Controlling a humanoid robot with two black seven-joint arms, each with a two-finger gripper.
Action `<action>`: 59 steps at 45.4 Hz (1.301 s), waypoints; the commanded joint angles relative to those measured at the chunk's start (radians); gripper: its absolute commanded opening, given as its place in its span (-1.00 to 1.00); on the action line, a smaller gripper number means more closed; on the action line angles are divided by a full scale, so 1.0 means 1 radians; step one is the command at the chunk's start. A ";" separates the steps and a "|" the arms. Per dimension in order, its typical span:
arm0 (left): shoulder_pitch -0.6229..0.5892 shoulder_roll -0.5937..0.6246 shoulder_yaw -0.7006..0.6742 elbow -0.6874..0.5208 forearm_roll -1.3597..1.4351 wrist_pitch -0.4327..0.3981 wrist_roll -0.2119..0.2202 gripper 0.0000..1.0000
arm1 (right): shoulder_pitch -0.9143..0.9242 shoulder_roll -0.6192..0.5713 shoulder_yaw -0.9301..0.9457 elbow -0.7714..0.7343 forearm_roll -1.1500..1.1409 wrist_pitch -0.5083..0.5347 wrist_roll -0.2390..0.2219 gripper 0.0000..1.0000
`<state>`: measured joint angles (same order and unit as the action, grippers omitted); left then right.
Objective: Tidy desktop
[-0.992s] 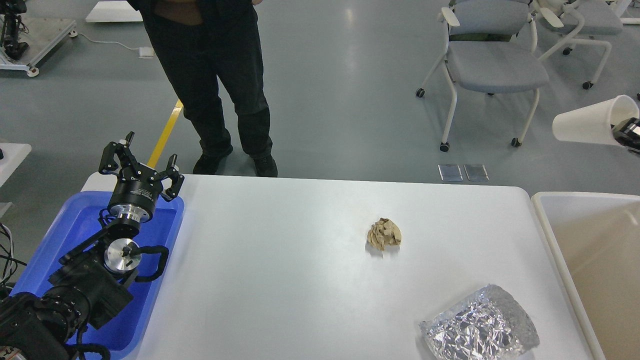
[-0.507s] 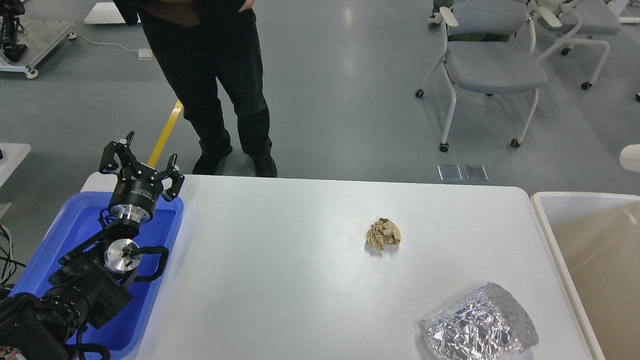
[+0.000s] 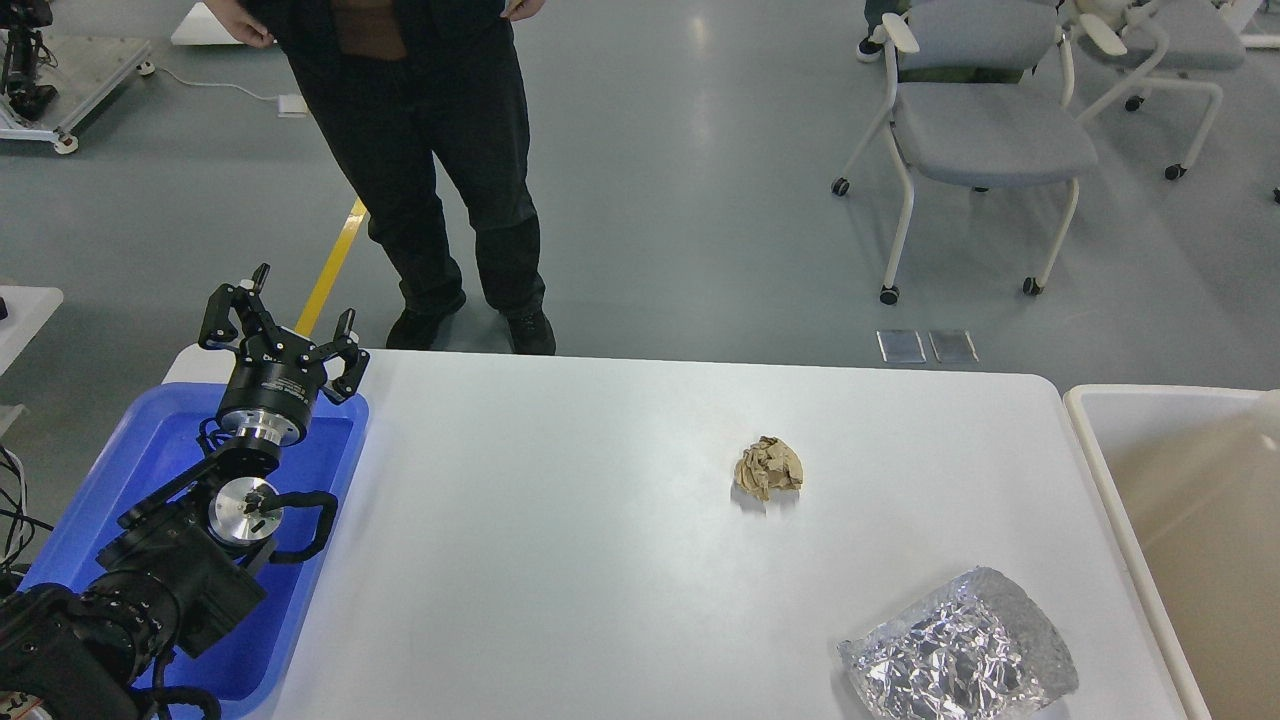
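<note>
The white desktop [image 3: 560, 540] fills the middle of the head view. A crumpled brown paper ball [image 3: 768, 468] lies right of its centre. A crumpled silver foil bag [image 3: 960, 660] lies at its front right. My left gripper [image 3: 282, 322] is open and empty, held above the far end of the blue tray [image 3: 150, 450] at the left edge of the desktop. My right gripper is out of view.
A cream-coloured bin [image 3: 1180, 520] stands at the desktop's right edge. A person in dark trousers [image 3: 440, 170] stands just behind the far edge. Grey wheeled chairs [image 3: 990, 130] stand on the floor at the back right.
The white paper cup with a dark gripper in it at the right edge has moved down and out of view. The person shifted slightly. My left arm has not moved.
</note>
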<state>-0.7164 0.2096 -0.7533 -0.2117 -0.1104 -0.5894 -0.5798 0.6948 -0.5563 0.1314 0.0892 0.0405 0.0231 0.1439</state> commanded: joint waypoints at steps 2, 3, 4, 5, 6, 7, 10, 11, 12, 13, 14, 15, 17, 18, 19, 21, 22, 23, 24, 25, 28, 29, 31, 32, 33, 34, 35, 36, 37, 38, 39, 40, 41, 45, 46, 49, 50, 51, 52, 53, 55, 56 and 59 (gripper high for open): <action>0.000 -0.001 0.000 0.000 0.000 0.000 0.000 1.00 | -0.098 0.073 0.116 -0.025 0.064 -0.015 -0.038 -1.00; 0.000 -0.001 0.000 0.000 0.000 0.000 0.000 1.00 | -0.103 0.078 0.116 -0.025 0.064 -0.015 -0.038 -1.00; 0.000 0.001 0.000 0.000 0.000 0.000 0.000 1.00 | -0.107 0.081 0.116 -0.025 0.064 -0.015 -0.038 -1.00; 0.000 0.001 0.000 0.000 0.000 0.000 0.000 1.00 | -0.109 0.082 0.116 -0.025 0.064 -0.015 -0.038 -1.00; 0.000 0.001 0.000 0.000 0.000 0.000 0.000 1.00 | -0.113 0.084 0.116 -0.025 0.064 -0.015 -0.038 -1.00; 0.000 -0.001 0.000 0.000 0.000 0.000 0.000 1.00 | -0.116 0.085 0.116 -0.025 0.065 -0.015 -0.038 -1.00; 0.000 0.001 0.000 0.000 0.000 0.000 0.000 1.00 | -0.121 0.085 0.116 -0.023 0.065 -0.015 -0.038 -1.00; 0.000 -0.001 0.000 0.000 0.000 0.000 0.000 1.00 | -0.123 0.087 0.114 -0.023 0.065 -0.015 -0.038 -1.00; 0.000 -0.001 0.000 0.000 0.000 0.000 0.000 1.00 | -0.123 0.088 0.114 -0.025 0.065 -0.015 -0.038 -1.00; 0.000 -0.001 0.000 0.000 0.000 0.000 0.000 1.00 | -0.124 0.093 0.114 -0.025 0.065 -0.015 -0.038 -1.00; 0.000 -0.001 0.000 0.000 0.000 0.000 0.000 1.00 | -0.124 0.095 0.114 -0.025 0.065 -0.015 -0.038 -1.00; 0.000 0.001 0.000 0.000 0.000 0.000 0.000 1.00 | -0.127 0.095 0.114 -0.025 0.064 -0.015 -0.038 -1.00; 0.000 0.001 0.000 0.000 0.000 0.000 0.000 1.00 | -0.130 0.096 0.114 -0.025 0.064 -0.015 -0.038 -1.00; 0.000 0.001 0.000 0.000 0.000 0.000 0.000 1.00 | -0.130 0.096 0.113 -0.023 0.064 -0.015 -0.037 -1.00; 0.000 -0.001 0.000 0.000 0.000 0.000 0.000 1.00 | -0.132 0.098 0.113 -0.023 0.064 -0.015 -0.037 -1.00; 0.000 0.001 0.000 0.000 0.000 0.000 0.000 1.00 | -0.138 0.104 0.114 -0.023 0.064 -0.015 -0.037 -1.00; 0.000 -0.001 0.000 0.000 0.000 0.000 0.000 1.00 | -0.141 0.107 0.114 -0.023 0.064 -0.015 -0.037 -1.00; 0.000 0.001 0.000 0.000 0.000 0.000 0.000 1.00 | -0.143 0.108 0.114 -0.023 0.064 -0.015 -0.037 -1.00; 0.000 -0.001 0.000 0.000 0.000 0.000 0.000 1.00 | -0.143 0.110 0.114 -0.023 0.064 -0.015 -0.037 -1.00; 0.000 -0.001 0.000 0.000 0.000 0.000 0.000 1.00 | -0.144 0.110 0.114 -0.023 0.064 -0.015 -0.037 -1.00; 0.000 0.001 0.000 0.000 0.000 0.000 0.000 1.00 | -0.144 0.113 0.114 -0.023 0.064 -0.015 -0.037 -1.00; 0.000 -0.001 0.000 0.000 0.000 0.000 0.000 1.00 | -0.144 0.114 0.114 -0.023 0.064 -0.015 -0.037 -1.00; 0.000 -0.001 0.000 0.000 0.000 0.000 0.000 1.00 | -0.144 0.116 0.116 -0.025 0.064 -0.015 -0.037 -1.00; 0.000 -0.001 0.000 0.000 0.000 0.000 0.000 1.00 | -0.144 0.118 0.116 -0.025 0.064 -0.015 -0.037 -1.00; 0.000 -0.001 0.000 0.000 0.000 0.000 0.000 1.00 | -0.144 0.118 0.116 -0.025 0.064 -0.015 -0.037 -1.00; 0.000 -0.001 0.000 0.000 0.000 0.000 0.000 1.00 | -0.144 0.119 0.117 -0.025 0.064 -0.015 -0.037 -1.00; 0.000 -0.001 0.000 0.000 0.000 0.000 0.000 1.00 | -0.143 0.121 0.117 -0.025 0.064 -0.015 -0.037 -1.00; 0.000 0.001 0.000 0.000 0.000 0.000 0.000 1.00 | -0.144 0.122 0.117 -0.025 0.064 -0.015 -0.037 -0.98; 0.000 0.001 0.000 0.000 0.000 0.000 0.000 1.00 | -0.144 0.124 0.117 -0.025 0.064 -0.015 -0.037 -0.84; 0.000 -0.001 0.000 0.000 0.000 0.000 0.000 1.00 | -0.144 0.124 0.117 -0.025 0.064 -0.015 -0.037 -0.73; 0.000 -0.001 0.000 0.000 0.000 0.000 0.000 1.00 | -0.144 0.124 0.117 -0.025 0.064 -0.014 -0.037 -0.63; 0.000 0.001 0.000 0.000 0.000 0.000 0.000 1.00 | -0.143 0.124 0.117 -0.025 0.064 -0.011 -0.037 -0.47; 0.000 -0.001 0.000 0.000 0.000 0.000 0.000 1.00 | -0.144 0.124 0.117 -0.025 0.064 -0.009 -0.037 -0.17; 0.000 0.001 0.000 0.000 0.000 0.000 0.000 1.00 | -0.143 0.127 0.122 -0.023 0.065 -0.014 -0.037 0.77; 0.000 -0.001 0.000 0.000 0.000 0.000 0.000 1.00 | -0.143 0.127 0.125 -0.023 0.065 -0.012 -0.037 0.80; 0.000 -0.001 0.000 -0.002 0.000 0.000 0.000 1.00 | -0.141 0.125 0.125 -0.020 0.065 -0.009 -0.037 0.98; 0.000 0.001 0.000 0.000 0.000 0.000 0.000 1.00 | -0.141 0.125 0.125 -0.019 0.065 -0.008 -0.035 0.99; 0.000 0.001 0.000 0.000 0.000 0.000 0.000 1.00 | -0.141 0.124 0.123 -0.019 0.064 -0.008 -0.035 0.99; 0.000 -0.001 0.000 0.000 0.000 0.000 0.000 1.00 | -0.141 0.124 0.122 -0.019 0.064 -0.006 -0.035 1.00; 0.000 0.001 0.000 0.000 0.000 0.000 0.000 1.00 | -0.139 0.124 0.120 -0.019 0.064 -0.006 -0.033 1.00; 0.000 0.001 0.000 0.000 0.000 0.000 0.000 1.00 | -0.138 0.124 0.117 -0.017 0.064 -0.006 -0.032 1.00; 0.000 0.001 0.000 0.000 0.000 0.000 0.000 1.00 | -0.136 0.124 0.117 -0.019 0.064 -0.006 -0.032 1.00; 0.000 -0.001 0.000 0.000 0.000 0.000 0.000 1.00 | -0.132 0.122 0.117 -0.017 0.064 -0.006 -0.032 1.00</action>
<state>-0.7164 0.2097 -0.7532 -0.2117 -0.1104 -0.5890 -0.5798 0.5542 -0.4336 0.2514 0.0686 0.1049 0.0140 0.1091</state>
